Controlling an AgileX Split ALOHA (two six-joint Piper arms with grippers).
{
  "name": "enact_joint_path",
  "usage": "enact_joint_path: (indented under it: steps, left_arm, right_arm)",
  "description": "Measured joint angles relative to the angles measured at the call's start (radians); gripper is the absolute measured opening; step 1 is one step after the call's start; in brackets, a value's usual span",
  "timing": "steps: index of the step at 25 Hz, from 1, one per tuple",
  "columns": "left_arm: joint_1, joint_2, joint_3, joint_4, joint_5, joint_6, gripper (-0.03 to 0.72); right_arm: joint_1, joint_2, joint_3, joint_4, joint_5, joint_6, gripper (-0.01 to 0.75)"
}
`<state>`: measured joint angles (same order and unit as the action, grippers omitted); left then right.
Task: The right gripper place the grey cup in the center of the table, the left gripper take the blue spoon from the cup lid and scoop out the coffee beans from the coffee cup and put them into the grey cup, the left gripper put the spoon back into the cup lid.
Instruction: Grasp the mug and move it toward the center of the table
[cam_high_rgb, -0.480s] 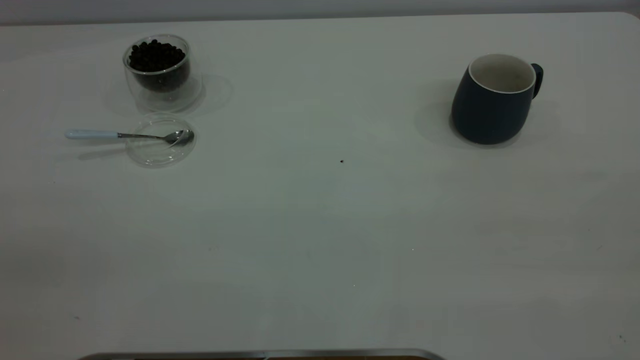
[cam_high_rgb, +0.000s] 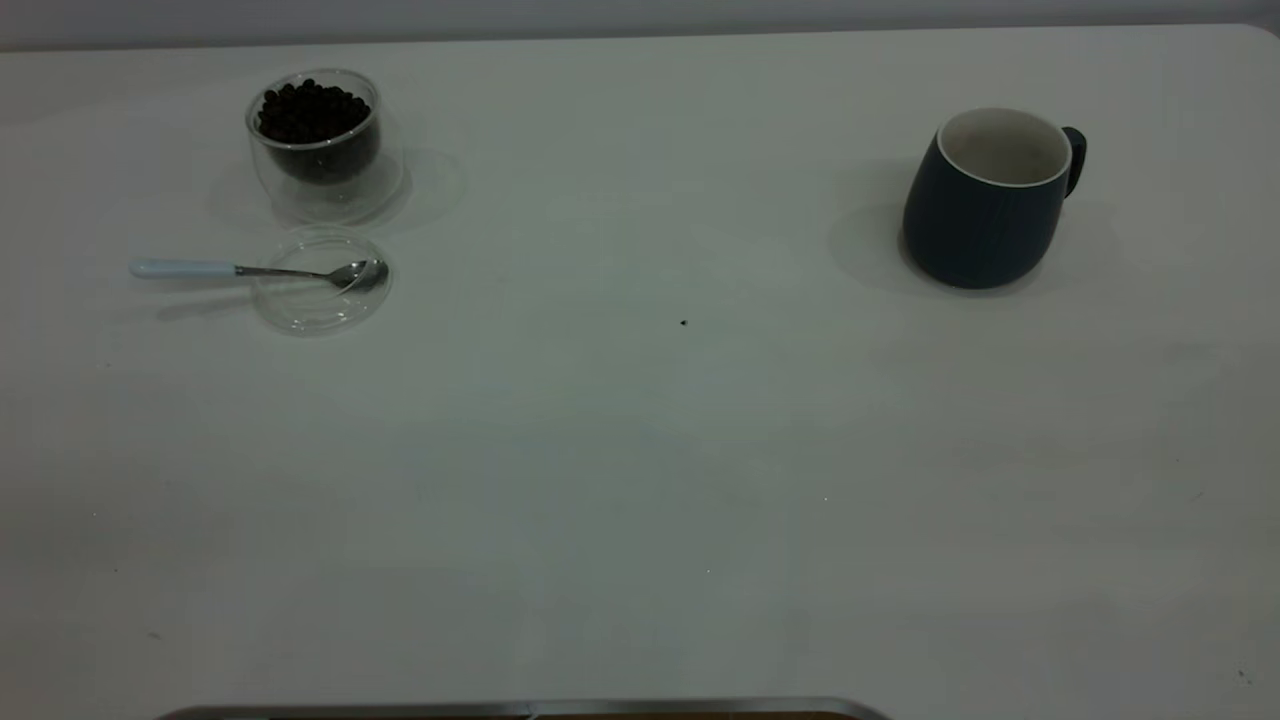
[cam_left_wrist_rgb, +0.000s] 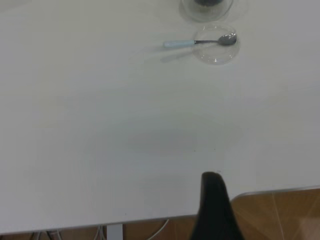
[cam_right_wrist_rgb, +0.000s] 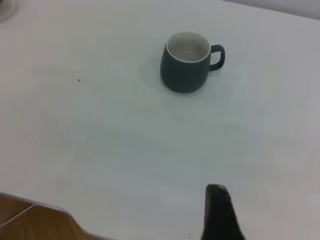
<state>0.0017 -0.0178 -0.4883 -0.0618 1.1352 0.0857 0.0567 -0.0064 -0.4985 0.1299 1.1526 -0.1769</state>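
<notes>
The table filled nearly the whole exterior view, and neither arm appeared in it. In each wrist view only one dark finger showed at the lower edge, over the table's near border: the left gripper and the right gripper touched nothing and held nothing, and how far either was spread could not be told. The grey cup stood upright at the upper right of the exterior view, handle toward the right, its white interior bare. The coffee cup stood at the upper left, holding the coffee beans. Just below it lay the cup lid, flat on the table. The blue spoon rested with its bowl in the lid and its handle pointing left, past the rim. A small dark speck lay near the table's centre.
</notes>
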Motion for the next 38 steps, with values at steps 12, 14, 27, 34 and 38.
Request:
enact_joint_path:
  steps: [12, 14, 27, 34, 38]
  left_arm:
    - [0.000, 0.000, 0.000, 0.000, 0.000, 0.000, 0.593]
    - [0.000, 0.000, 0.000, 0.000, 0.000, 0.000, 0.593]
    - [0.000, 0.000, 0.000, 0.000, 0.000, 0.000, 0.593]
    - [0.000, 0.000, 0.000, 0.000, 0.000, 0.001, 0.593]
    - [0.000, 0.000, 0.000, 0.000, 0.000, 0.001, 0.593]
  right_arm:
    - [0.000, 0.000, 0.000, 0.000, 0.000, 0.000, 0.511]
    - [0.000, 0.000, 0.000, 0.000, 0.000, 0.000, 0.511]
    - [0.000, 0.000, 0.000, 0.000, 0.000, 0.000, 0.511]
    - [0.000, 0.000, 0.000, 0.003, 0.000, 0.032, 0.511]
    - [0.000, 0.000, 0.000, 0.010, -0.022, 0.066, 0.511]
